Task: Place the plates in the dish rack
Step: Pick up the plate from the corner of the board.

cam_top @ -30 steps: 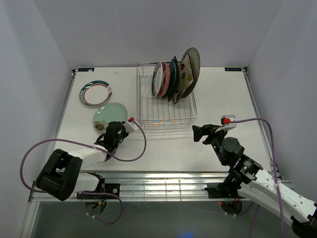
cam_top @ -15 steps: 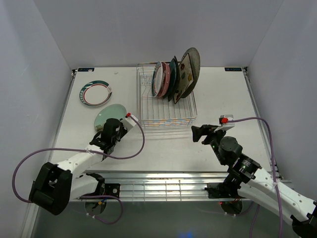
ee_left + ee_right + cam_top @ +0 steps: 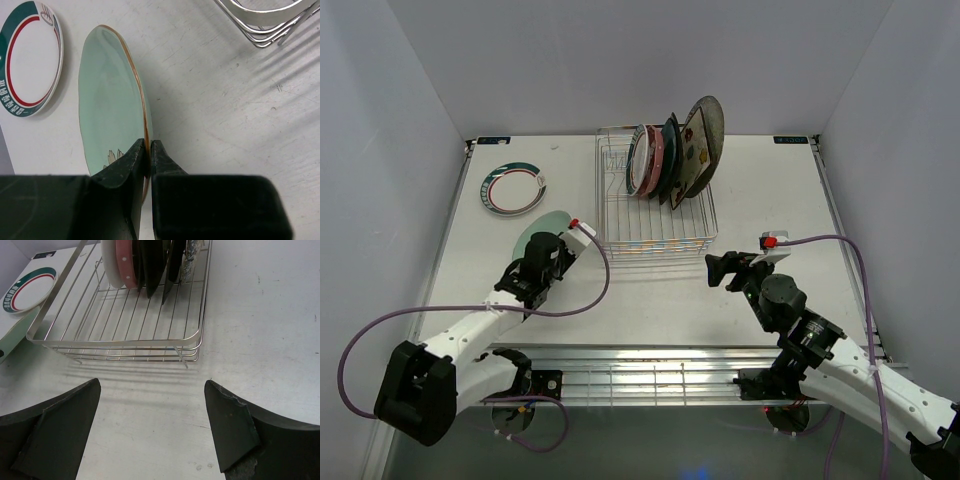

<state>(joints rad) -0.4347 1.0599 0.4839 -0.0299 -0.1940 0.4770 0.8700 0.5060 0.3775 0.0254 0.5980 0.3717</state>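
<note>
My left gripper [image 3: 550,247] [image 3: 148,150] is shut on the near rim of the mint floral plate [image 3: 542,225] [image 3: 107,100], which is tilted up on edge to the left of the dish rack [image 3: 657,243] [image 3: 125,315]. The white teal-rimmed plate [image 3: 515,189] [image 3: 30,55] lies flat at the back left. Several plates [image 3: 670,150] [image 3: 145,260] stand upright in the rack's far end. My right gripper [image 3: 716,270] [image 3: 151,385] hangs open over bare table just in front of the rack's right corner, holding nothing.
Purple cables [image 3: 590,300] trail from both wrists across the near part of the table. Grey walls close in the left, back and right sides. A metal rail [image 3: 640,375] runs along the near edge between the arm bases.
The left gripper has raised the mint plate from nearly flat on the table to tilted on edge and carried it slightly away from me. The right arm has barely shifted.
</note>
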